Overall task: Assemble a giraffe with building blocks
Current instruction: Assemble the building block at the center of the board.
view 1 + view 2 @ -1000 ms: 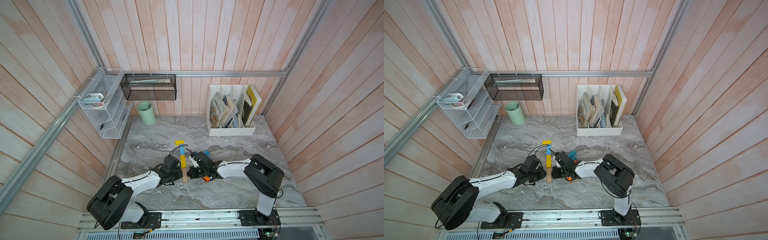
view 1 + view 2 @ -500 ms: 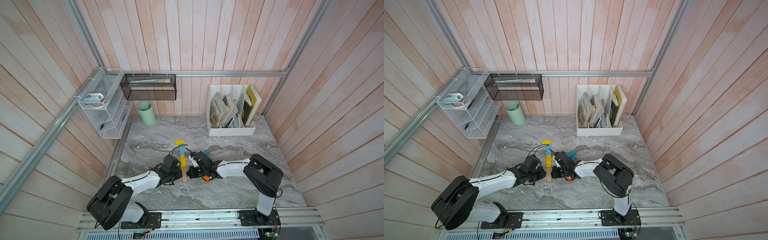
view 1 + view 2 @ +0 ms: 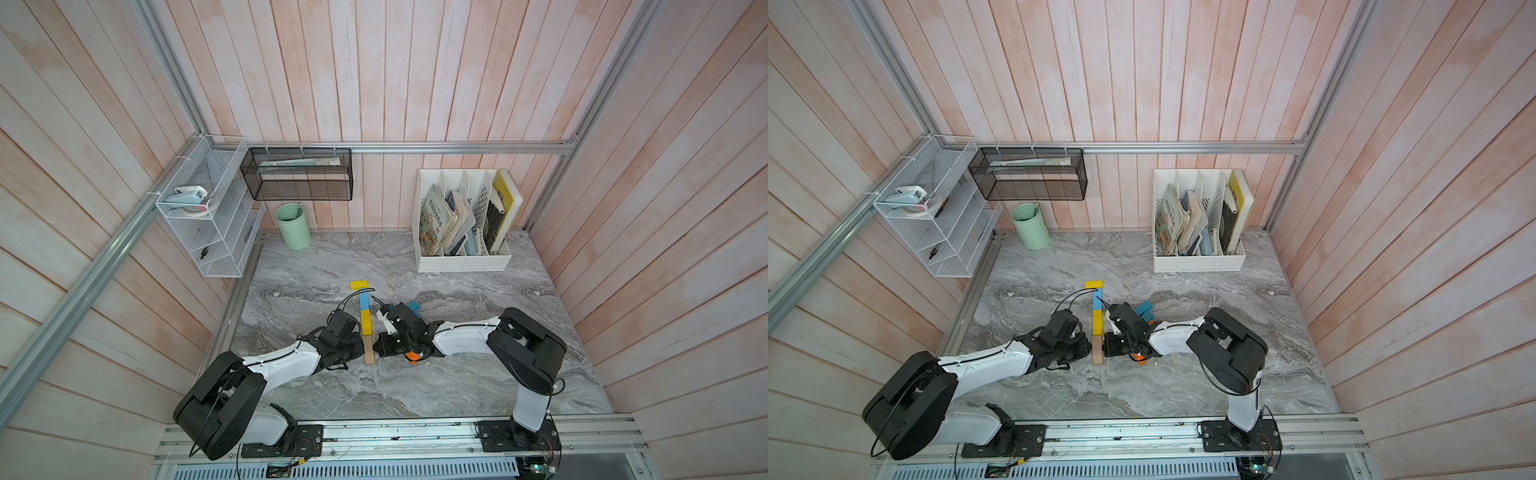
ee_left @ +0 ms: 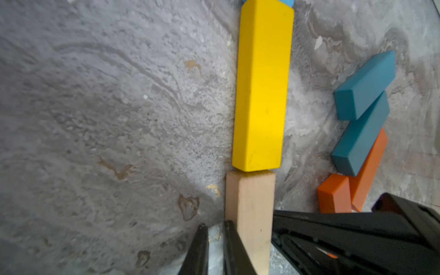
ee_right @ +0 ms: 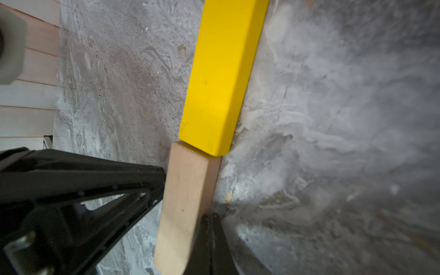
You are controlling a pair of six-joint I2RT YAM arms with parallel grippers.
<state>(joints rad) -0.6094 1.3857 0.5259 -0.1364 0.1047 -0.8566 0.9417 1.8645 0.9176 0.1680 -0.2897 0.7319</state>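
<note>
On marble tabletop point(image 3: 457, 386), block row point(image 3: 365, 321) running front-to-back

Both top views are bright and sharp, lit evenly and softly from above. The arms point(image 3: 286, 365) cast only faint shadows on the grey surface point(image 3: 436, 386), and the wall planks point(image 3: 374, 75) fan outward toward the frame edges. The wrist views are dimmer. In the left wrist view the yellow block point(image 4: 262, 90) is crisp, while the left claw point(image 4: 215, 226) is a dark blur. In the right wrist view the surface smears out of focus, and a soft shadow lies beside the tan block point(image 5: 188, 202).
</note>
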